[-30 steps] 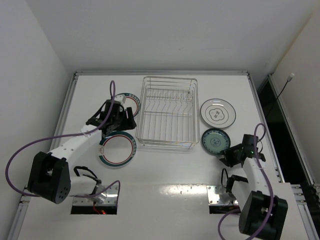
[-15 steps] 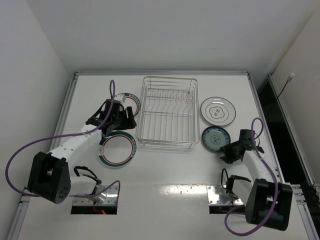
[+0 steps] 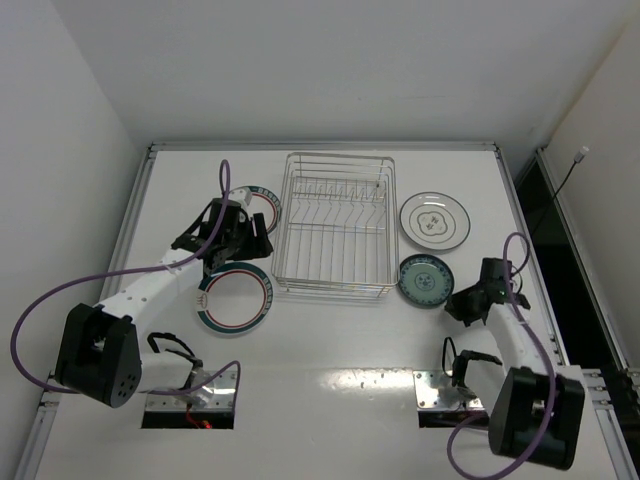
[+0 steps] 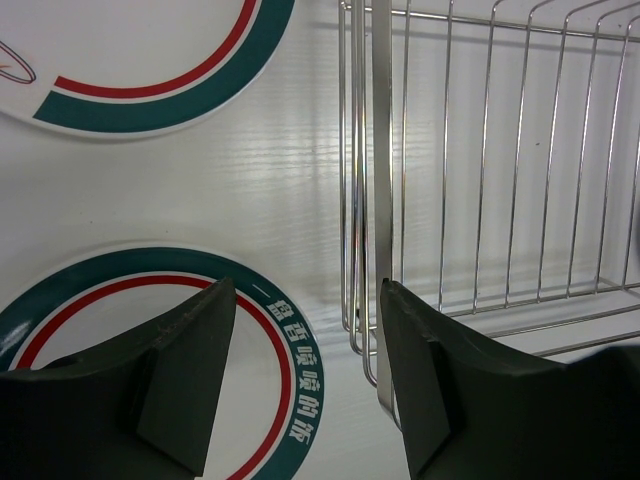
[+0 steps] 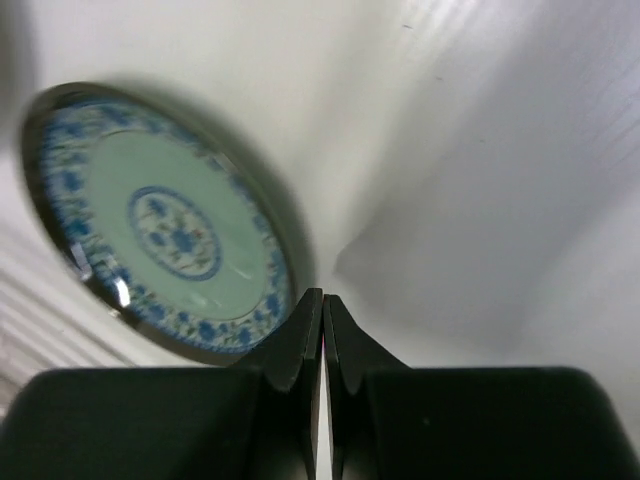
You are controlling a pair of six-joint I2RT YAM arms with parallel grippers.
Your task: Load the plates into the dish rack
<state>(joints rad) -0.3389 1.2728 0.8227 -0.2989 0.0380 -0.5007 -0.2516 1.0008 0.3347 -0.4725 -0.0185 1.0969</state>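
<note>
The dish rack [image 3: 335, 291] stands in the middle of the table, with no plates in it. Two green-and-red rimmed plates lie to its left, one far [image 3: 264, 203] and one near [image 3: 236, 298]. My left gripper [image 3: 256, 238] hovers open between them, by the rack's left wall [image 4: 380, 150]; the left wrist view shows both rims [image 4: 150, 90] [image 4: 290, 370]. The white dark-rimmed plate [image 3: 435, 222] and the teal plate [image 3: 425, 280] lie to the rack's right. My right gripper [image 3: 454, 304] is shut and empty, its tips [image 5: 322, 297] at the teal plate's rim [image 5: 160, 220].
A raised rail [image 3: 320, 146] runs round the table's edges. White walls stand close behind and on both sides. A purple cable [image 3: 224, 185] loops above the left arm.
My shut right gripper has moved in against the teal plate, and the plate has slid a little left toward the rack. The left arm has not moved.
</note>
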